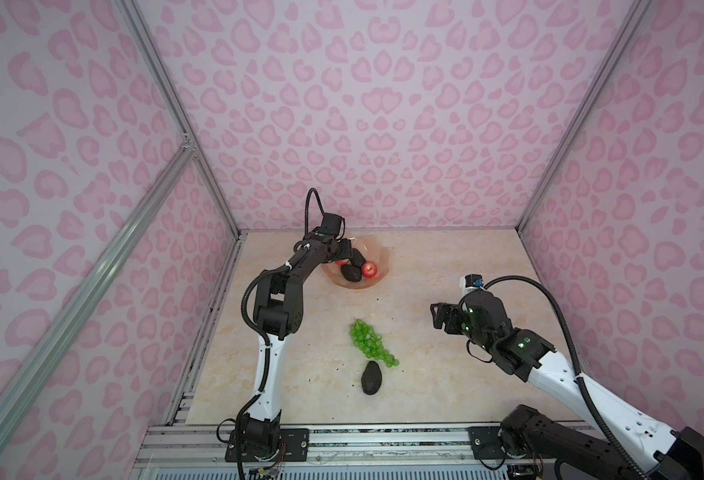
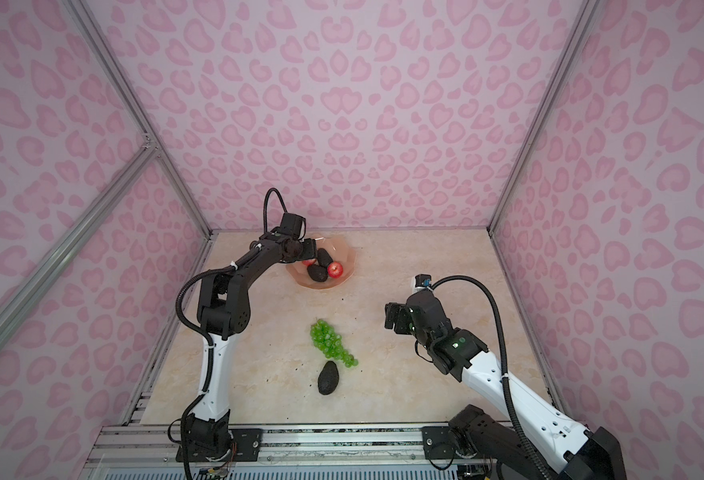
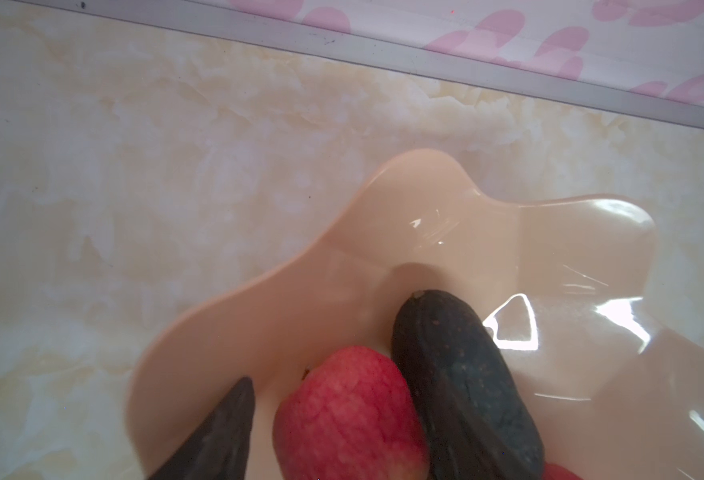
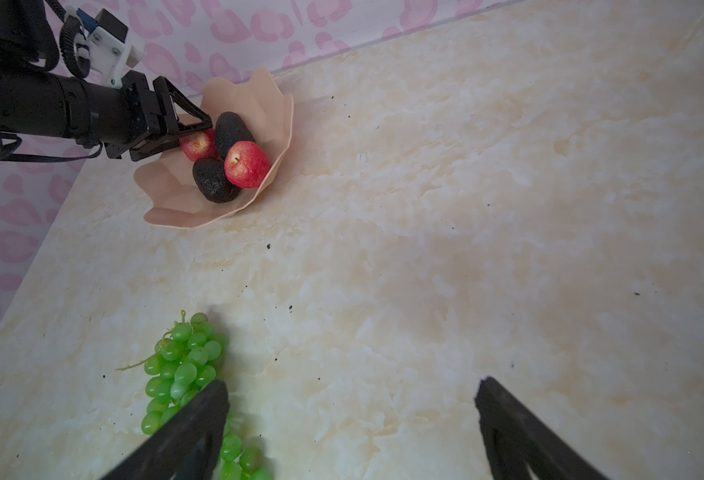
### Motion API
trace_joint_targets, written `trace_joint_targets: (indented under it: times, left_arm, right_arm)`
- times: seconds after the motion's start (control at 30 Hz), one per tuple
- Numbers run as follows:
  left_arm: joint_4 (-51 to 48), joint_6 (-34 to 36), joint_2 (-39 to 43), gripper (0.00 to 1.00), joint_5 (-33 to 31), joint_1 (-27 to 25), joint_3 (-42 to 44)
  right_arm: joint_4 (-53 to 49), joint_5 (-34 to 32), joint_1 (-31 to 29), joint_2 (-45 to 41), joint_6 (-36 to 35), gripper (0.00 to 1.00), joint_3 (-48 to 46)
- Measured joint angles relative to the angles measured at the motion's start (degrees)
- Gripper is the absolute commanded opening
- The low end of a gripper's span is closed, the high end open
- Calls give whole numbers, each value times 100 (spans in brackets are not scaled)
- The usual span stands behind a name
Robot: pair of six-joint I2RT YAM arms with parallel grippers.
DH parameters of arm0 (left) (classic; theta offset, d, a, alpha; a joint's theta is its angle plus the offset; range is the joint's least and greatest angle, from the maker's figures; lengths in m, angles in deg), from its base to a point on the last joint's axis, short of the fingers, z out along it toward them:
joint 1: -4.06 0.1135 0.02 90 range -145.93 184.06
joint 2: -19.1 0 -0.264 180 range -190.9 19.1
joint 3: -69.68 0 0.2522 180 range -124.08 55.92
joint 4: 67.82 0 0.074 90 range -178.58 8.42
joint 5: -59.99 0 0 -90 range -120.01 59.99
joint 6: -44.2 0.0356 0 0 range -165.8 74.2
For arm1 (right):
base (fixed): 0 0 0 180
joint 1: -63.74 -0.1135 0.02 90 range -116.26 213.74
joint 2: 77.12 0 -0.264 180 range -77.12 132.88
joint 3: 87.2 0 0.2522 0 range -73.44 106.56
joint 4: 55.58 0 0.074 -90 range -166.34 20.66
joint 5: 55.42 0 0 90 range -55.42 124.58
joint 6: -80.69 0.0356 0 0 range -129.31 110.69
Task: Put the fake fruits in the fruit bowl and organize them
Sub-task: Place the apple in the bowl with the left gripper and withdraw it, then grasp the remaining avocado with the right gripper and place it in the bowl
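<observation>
Four of six fake fruits lie inside the scalloped peach bowl (image 1: 378, 252): a red apple (image 1: 369, 269) near the bowl's middle, a second apple (image 4: 198, 144) against the bowl's left wall, a dark avocado (image 1: 351, 273) at the bowl's near side and a second avocado (image 4: 232, 129) toward its far side, all four bunched together. Two fruits are left outside the bowl on the marble-look table (image 1: 446, 270): a bunch of green grapes (image 1: 370, 343), well short of the bowl on the robot's side, and a third avocado (image 1: 371, 377), farther from the bowl and just beside the thin end of the bunch. The left gripper (image 4: 194, 131) reaches over the bowl's left rim, jaws apart and clamped on nothing. In the left wrist view one finger (image 3: 225, 428) stands beside the second apple, with a sliver of bowl showing between them. The right gripper (image 4: 350, 386) hangs above the table, well clear of the bowl on its right and near side. Its jaws are wide apart and empty, and the grapes lie well below and off to one side. By the look of it the job is about two-thirds done; the grapes and the third avocado have yet to go in, and the bowl's right half shows room for them
</observation>
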State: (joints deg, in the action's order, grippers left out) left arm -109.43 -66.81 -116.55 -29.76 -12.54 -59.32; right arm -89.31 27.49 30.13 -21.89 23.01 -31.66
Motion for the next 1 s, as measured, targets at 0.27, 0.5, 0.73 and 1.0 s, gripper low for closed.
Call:
trace_joint_targets:
  times: [0.27,0.5,0.73,1.0]
  left_arm:
    - [940,-315,1141,73,-11,2,2000]
    - [1891,-470,3657,81,-142,4,4358]
    - [2839,-424,6688,82,-144,4,4625]
    - [2308,-424,7635,83,-238,9,5421]
  right_arm:
    - [-212,-400,-1088,647,210,89,284]
    - [-184,-632,-2798,2201,1110,89,778]
    - [42,-522,-3235,3010,1676,87,1051]
    - [146,-293,-3392,3388,2142,87,1121]
